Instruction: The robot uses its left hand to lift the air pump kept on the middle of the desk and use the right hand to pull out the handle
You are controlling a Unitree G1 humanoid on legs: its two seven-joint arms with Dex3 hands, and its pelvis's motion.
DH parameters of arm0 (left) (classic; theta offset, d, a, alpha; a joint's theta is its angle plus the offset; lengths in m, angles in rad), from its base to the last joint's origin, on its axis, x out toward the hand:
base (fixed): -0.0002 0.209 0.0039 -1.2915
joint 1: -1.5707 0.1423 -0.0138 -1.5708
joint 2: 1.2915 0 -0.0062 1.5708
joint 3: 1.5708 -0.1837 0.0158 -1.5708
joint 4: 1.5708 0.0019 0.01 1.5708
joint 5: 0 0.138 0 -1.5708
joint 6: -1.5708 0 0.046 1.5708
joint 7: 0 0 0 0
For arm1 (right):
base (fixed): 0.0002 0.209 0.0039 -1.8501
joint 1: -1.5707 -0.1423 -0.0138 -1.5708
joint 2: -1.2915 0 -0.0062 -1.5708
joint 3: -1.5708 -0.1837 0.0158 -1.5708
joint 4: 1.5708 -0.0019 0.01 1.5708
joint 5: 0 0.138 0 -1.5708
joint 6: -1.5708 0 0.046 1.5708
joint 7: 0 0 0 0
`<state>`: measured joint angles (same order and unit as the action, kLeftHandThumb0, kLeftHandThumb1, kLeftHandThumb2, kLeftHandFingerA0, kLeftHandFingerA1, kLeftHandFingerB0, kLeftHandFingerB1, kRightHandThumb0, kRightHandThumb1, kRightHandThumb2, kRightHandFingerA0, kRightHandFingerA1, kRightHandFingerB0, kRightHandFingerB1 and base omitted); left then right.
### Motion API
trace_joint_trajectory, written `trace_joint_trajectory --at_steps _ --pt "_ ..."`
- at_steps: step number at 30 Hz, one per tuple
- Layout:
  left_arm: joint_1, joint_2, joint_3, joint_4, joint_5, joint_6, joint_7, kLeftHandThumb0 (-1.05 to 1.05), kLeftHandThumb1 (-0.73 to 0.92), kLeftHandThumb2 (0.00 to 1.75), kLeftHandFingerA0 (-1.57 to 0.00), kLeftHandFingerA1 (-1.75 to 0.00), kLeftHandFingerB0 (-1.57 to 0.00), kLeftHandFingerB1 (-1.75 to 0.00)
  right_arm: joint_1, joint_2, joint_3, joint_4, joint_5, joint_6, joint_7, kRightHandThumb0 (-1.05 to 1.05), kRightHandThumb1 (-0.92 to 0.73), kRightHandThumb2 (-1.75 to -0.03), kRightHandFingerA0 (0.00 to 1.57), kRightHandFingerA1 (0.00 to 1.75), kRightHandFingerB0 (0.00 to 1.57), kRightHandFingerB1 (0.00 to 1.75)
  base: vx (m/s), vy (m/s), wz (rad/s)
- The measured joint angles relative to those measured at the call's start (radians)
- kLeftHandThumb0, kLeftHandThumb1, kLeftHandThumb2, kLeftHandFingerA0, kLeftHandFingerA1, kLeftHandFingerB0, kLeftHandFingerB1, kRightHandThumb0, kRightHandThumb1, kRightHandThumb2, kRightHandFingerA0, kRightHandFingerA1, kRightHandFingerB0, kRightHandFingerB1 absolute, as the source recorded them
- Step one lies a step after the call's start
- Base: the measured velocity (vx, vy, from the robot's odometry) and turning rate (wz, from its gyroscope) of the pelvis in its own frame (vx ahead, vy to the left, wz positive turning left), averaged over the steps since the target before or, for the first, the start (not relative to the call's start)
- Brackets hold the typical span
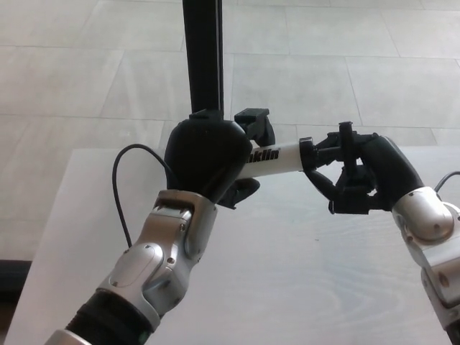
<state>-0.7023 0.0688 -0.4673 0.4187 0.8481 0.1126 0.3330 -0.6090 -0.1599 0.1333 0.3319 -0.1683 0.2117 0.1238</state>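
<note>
**Pump held aloft between both hands above the desk**

The air pump [277,158] is off the desk [302,273], lying roughly level in the air, its white barrel with dark lettering running from the left hand [207,159] across to the right hand [359,176]. The left hand is wrapped around the pump's left end, fingers closed on the barrel, with one of its black fingers sticking up just beside its knuckles. The right hand is closed around the black handle [346,147] at the pump's right end; the handle's crossbar stands upright between its fingers, and the handle sits a short way out from the black collar of the barrel.

No container shows anywhere around the pump.

Below the pump the pale desk top is bare on both sides of the arms. The desk's far edge runs just behind the pump; its left edge slants away well to the left of the left forearm. A thin black cable [123,183] loops up beside the left wrist. A black upright post [203,54] rises directly behind the left hand, close to the pump's left end. Beyond the desk lies a tiled floor [345,65].
</note>
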Motion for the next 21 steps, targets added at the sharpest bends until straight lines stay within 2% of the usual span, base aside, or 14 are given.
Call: trace_joint_trajectory --at_steps 1,2,4,5,8,9,10,12,14,15,17,19,20,21 --pt "0.001 0.002 0.000 0.000 0.000 -0.002 0.000 -0.26 0.61 0.86 -0.93 -1.57 -0.82 -0.76 0.000 -0.004 0.001 -0.005 -0.001 0.000 0.005 -0.20 -0.71 -0.74 0.93 1.52 0.68 0.59 0.00 0.000 0.00" --pt "0.002 0.005 0.000 0.001 0.000 -0.002 0.000 -0.20 0.55 0.97 -0.88 -1.75 -0.71 -1.41 -0.002 -0.007 0.000 -0.010 0.000 0.000 0.011 -0.36 -0.56 -0.97 1.21 1.34 0.43 0.62 0.00 0.000 0.00" --pt "0.004 0.011 0.001 0.001 0.000 -0.002 0.000 -0.18 0.51 0.99 -0.87 -1.75 -0.72 -1.46 -0.007 -0.010 -0.002 -0.020 0.007 0.008 0.030 -0.45 -0.51 -0.93 1.21 1.38 0.31 0.56 0.00 0.000 0.00" --pt "0.006 0.014 0.000 0.002 0.000 -0.002 0.000 -0.16 0.48 1.02 -0.85 -1.75 -0.67 -1.53 -0.012 -0.011 -0.005 -0.028 0.014 0.017 0.045 -0.55 -0.68 -0.60 1.00 1.59 0.17 0.33 0.00 0.000 0.00" --pt "0.009 0.016 0.000 0.005 0.000 -0.001 -0.001 -0.21 0.58 0.92 -0.84 -1.75 -0.66 -1.53 -0.026 -0.024 -0.010 -0.060 0.031 0.057 0.086 -0.58 -0.64 -0.59 0.98 1.38 0.04 0.27 0.00 0.000 0.00" --pt "0.009 0.016 0.001 0.005 0.000 -0.001 -0.002 -0.19 0.62 0.85 -1.02 -1.75 -0.68 -1.39 -0.029 -0.030 -0.011 -0.066 0.035 0.067 0.098 -0.59 -0.63 -0.59 0.99 1.30 0.00 0.28 0.00 0.000 0.00" --pt "0.009 0.017 0.002 0.004 0.000 -0.001 -0.004 -0.28 0.67 0.73 -0.83 -1.75 -0.71 -1.43 -0.034 -0.042 -0.011 -0.071 0.041 0.083 0.118 -0.61 -0.49 -0.88 1.02 1.15 0.00 0.27 0.00 0.000 0.00" --pt "0.011 0.020 0.003 0.000 0.000 0.000 -0.009 -0.30 0.68 0.66 -0.83 -1.74 -0.70 -1.46 -0.038 -0.058 -0.010 -0.071 0.047 0.100 0.142 -0.58 -0.63 -0.61 0.98 1.14 0.07 0.21 0.00 0.000 0.00" --pt "0.011 0.024 0.002 -0.004 0.003 0.001 -0.014 -0.19 0.60 0.80 -0.95 -1.74 -0.66 -1.38 -0.040 -0.079 -0.006 -0.072 0.053 0.122 0.171 -0.56 -0.55 -0.93 1.02 1.12 0.04 0.38 0.00 0.000 0.00" --pt "0.011 0.026 0.002 -0.004 0.005 0.001 -0.014 -0.15 0.59 0.90 -0.94 -1.75 -0.67 -1.37 -0.040 -0.085 -0.005 -0.074 0.054 0.132 0.180 -0.49 -0.71 -0.66 1.01 1.27 0.18 0.35 0.00 0.000 0.00" --pt "0.011 0.031 0.002 -0.004 0.008 0.001 -0.014 -0.21 0.57 0.92 -0.83 -1.75 -0.66 -1.51 -0.042 -0.088 -0.005 -0.079 0.058 0.161 0.196 -0.46 -0.74 -0.67 1.02 1.33 0.27 0.38 0.00 0.000 0.00" --pt "0.011 0.031 0.003 -0.005 0.008 0.001 -0.015 -0.15 0.56 0.95 -0.94 -1.75 -0.68 -1.36 -0.044 -0.086 -0.010 -0.085 0.060 0.182 0.199 -0.39 -0.79 -0.72 1.08 1.46 0.46 0.51 0.00 0.000 0.00" --pt "0.011 0.031 0.003 -0.008 0.008 0.002 -0.016 -0.21 0.56 0.96 -0.86 -1.67 -0.78 -1.07 -0.045 -0.081 -0.016 -0.085 0.061 0.186 0.198 -0.36 -0.82 -0.73 1.04 1.55 0.53 0.54 0.00 0.000 0.00" --pt "0.013 0.031 0.004 -0.014 0.008 0.004 -0.020 -0.31 0.59 0.85 -0.96 -1.74 -0.78 -1.11 -0.046 -0.072 -0.027 -0.085 0.063 0.187 0.194 -0.35 -0.83 -0.74 1.05 1.63 0.58 0.57 0.00 0.000 0.00"
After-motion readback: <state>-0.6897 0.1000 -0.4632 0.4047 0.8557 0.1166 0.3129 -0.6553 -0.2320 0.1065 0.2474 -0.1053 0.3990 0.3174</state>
